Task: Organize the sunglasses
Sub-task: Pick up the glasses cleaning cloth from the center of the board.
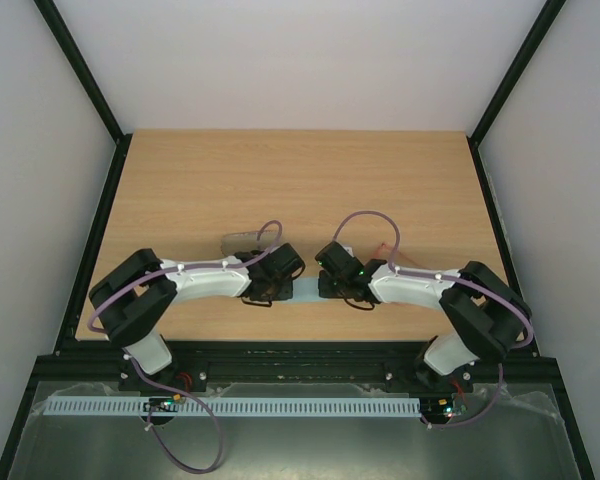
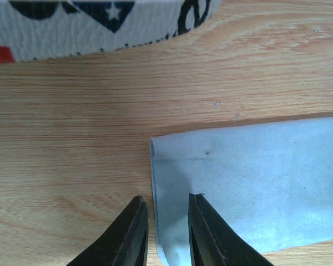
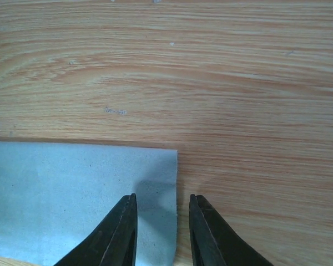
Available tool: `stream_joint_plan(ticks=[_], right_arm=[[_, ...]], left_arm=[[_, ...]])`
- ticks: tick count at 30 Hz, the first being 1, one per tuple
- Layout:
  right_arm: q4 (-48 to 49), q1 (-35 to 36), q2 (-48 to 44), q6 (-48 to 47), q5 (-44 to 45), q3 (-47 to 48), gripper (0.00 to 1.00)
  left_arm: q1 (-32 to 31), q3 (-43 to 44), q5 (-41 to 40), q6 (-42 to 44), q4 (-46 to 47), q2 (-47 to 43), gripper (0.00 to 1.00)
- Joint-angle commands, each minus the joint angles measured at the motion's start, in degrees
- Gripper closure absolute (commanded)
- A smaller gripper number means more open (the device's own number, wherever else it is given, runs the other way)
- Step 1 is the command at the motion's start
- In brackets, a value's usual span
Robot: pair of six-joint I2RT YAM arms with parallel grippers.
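Note:
The sunglasses (image 1: 385,247) show only as a thin red-orange bit behind my right arm, mostly hidden. A light blue cloth (image 1: 308,293) lies flat on the table between both grippers. My left gripper (image 2: 167,197) is low over the cloth (image 2: 255,183), its jaws a little apart and astride the cloth's left edge. My right gripper (image 3: 162,195) stands the same way astride the right edge of the cloth (image 3: 61,194). Neither holds anything. The grey patterned case (image 1: 242,240) lies just beyond the left gripper.
The end of the case (image 2: 100,22) fills the top left of the left wrist view. Bare wooden table (image 1: 300,180) stretches behind the arms, with black frame rails along both sides.

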Motion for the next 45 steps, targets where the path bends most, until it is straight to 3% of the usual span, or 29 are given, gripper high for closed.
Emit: stream_joint_plan(ticks=[1, 14, 21, 35, 45], right_arm=[[-1.72, -0.13, 0.45, -0.17, -0.64, 0.33, 0.75], [-2.04, 0.09, 2.37, -0.48, -1.84, 1.14, 0.81], [-2.31, 0.12, 2.23, 0.0, -0.08, 1.56, 0.98], [-0.09, 0.13, -5.17, -0.21, -0.56, 2.89, 0.99], [-2.77, 0.14, -6.47, -1.14, -2.26, 9.41, 0.99]], left_arm=[[-0.23, 0.32, -0.12, -0.56, -0.78, 1.62, 0.77], [-0.24, 0.32, 1.1, -0.34, 0.21, 2.7, 0.82], [0.15, -0.09, 1.27, -0.21, 0.48, 2.37, 0.96], [2.69, -0.08, 4.7, 1.0, 3.47, -5.48, 0.98], [6.1, 3.47, 3.23, 3.8, -2.73, -14.35, 0.98]])
